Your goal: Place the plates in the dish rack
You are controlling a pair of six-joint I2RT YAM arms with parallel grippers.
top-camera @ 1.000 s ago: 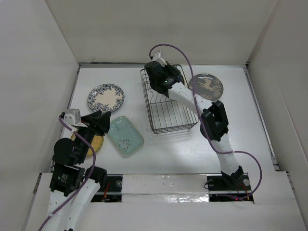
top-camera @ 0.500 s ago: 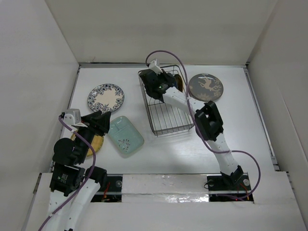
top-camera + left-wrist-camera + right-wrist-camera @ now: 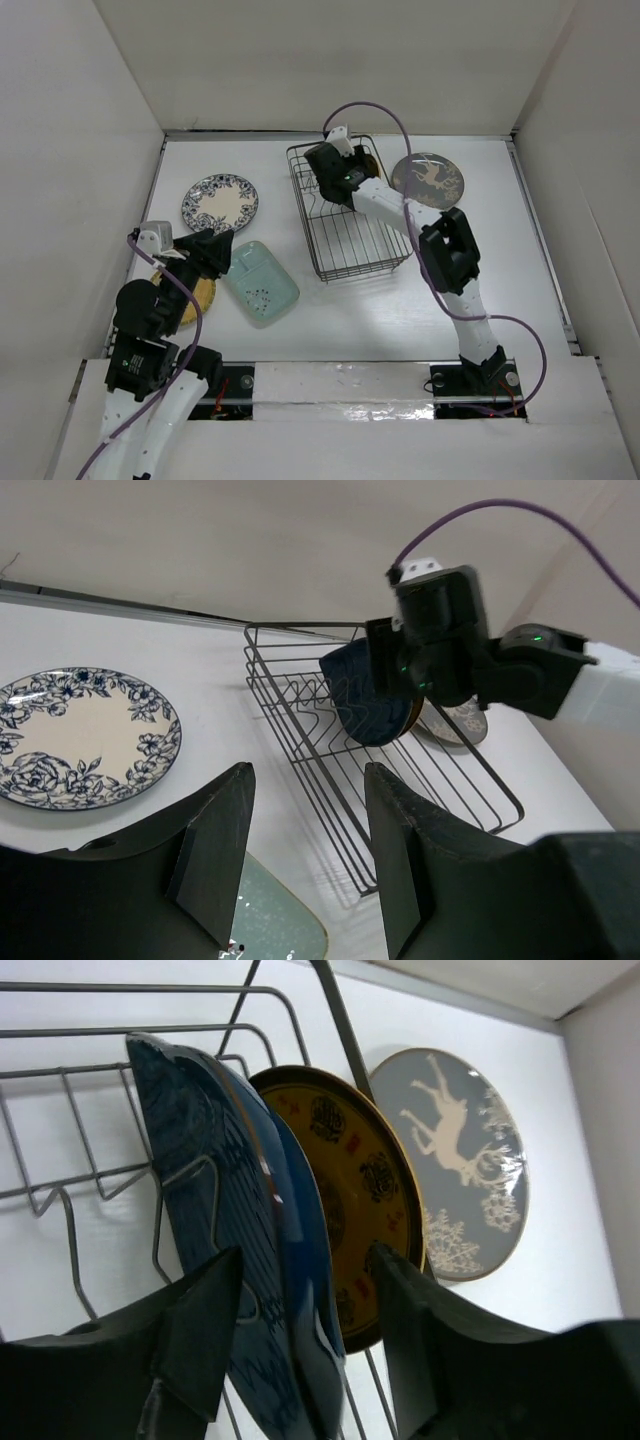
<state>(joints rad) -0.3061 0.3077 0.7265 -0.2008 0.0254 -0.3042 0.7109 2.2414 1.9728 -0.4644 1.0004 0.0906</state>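
step in hand: seating a dark blue plate (image 3: 210,1160) upright in the far end of the dish rack (image 3: 365,269), right beside a yellow-gold plate (image 3: 345,1160) that also stands there.
right end effector (image 3: 305,1255): straddles the blue plate. a slit of the gold plate shows between the blue rim and one finger, so it reads as released, not clenched.
left end effector (image 3: 305,770): spread wide and grasping nothing. it hangs near the mint-green plate (image 3: 262,282).
next move, as i judge it: lift the right arm straight up and clear of the wires, without nudging either standing plate, then go for the next one.
plates not yet loaded: the grey deer plate (image 3: 430,180) lies flat just beside the rack's right side. the blue-and-white floral plate (image 3: 220,203) and the mint one lie on the left of the desk (image 3: 400,310). a small yellow plate (image 3: 203,297) sits partly under the left arm.
in the way: the two standing plates are close together, so a slanted exit could tip them. the left arm covers part of the yellow plate.
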